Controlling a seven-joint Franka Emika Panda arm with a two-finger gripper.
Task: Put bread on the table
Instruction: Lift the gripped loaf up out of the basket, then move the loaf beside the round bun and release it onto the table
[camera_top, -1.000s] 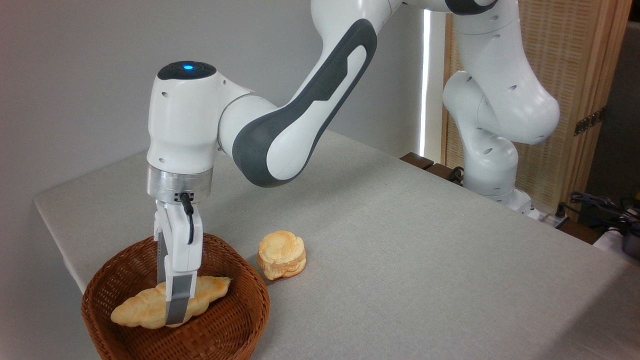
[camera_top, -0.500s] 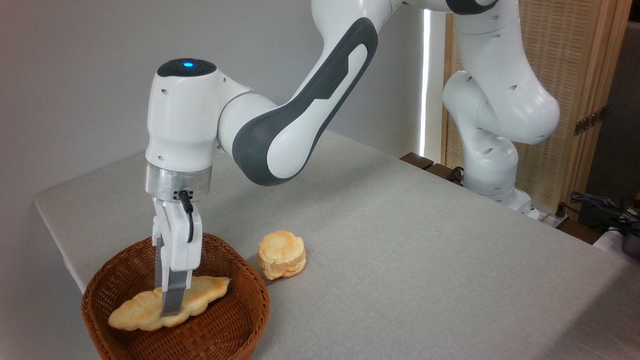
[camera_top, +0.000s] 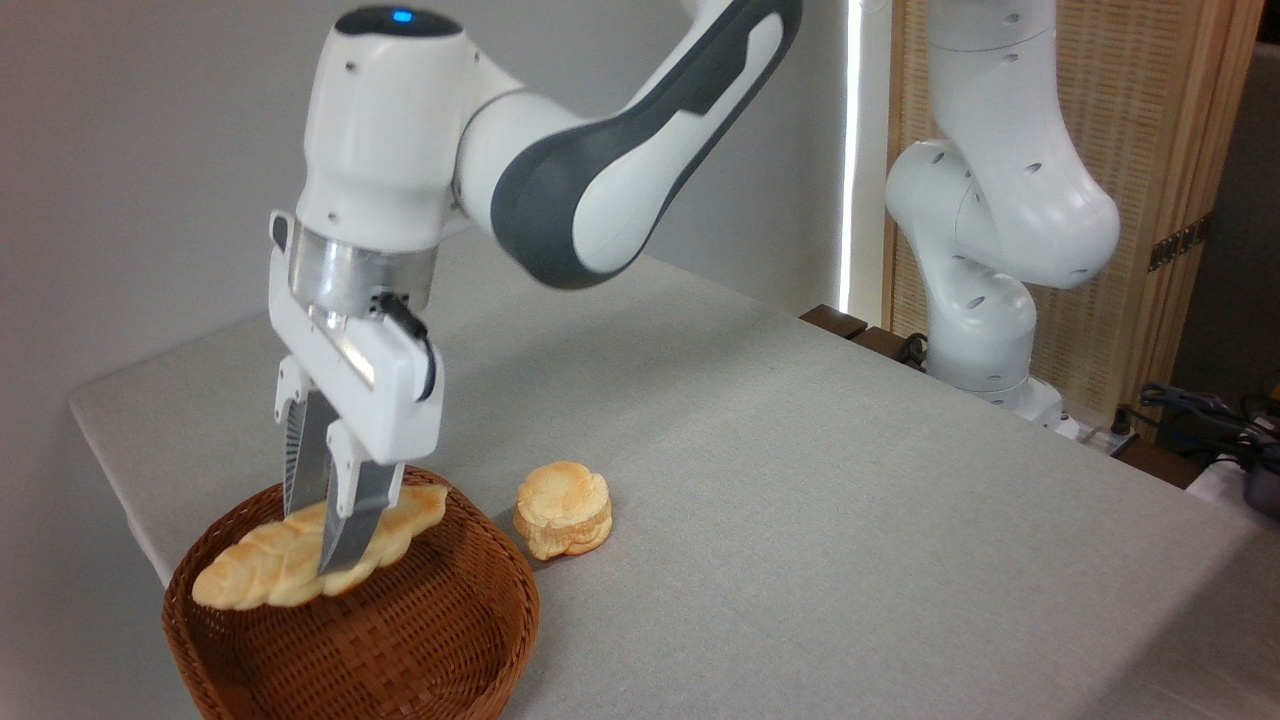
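The bread (camera_top: 262, 565), a long golden braided loaf, hangs level with the rim of the brown wicker basket (camera_top: 420, 640), clear of the basket's floor. My gripper (camera_top: 322, 545) is shut on the loaf around its middle, one finger in front and one behind. The arm reaches down from the upper right. The table (camera_top: 800, 500), covered in light grey fabric, spreads to the right of the basket.
A small round scalloped bun (camera_top: 563, 509) lies on the table just right of the basket. The robot base (camera_top: 985, 340) stands at the table's far right edge. Cables and dark objects (camera_top: 1215, 420) sit beyond the right edge.
The gripper has risen with the bread in its grasp, lifting the loaf from the basket floor to about rim height. The wrist has also tilted.
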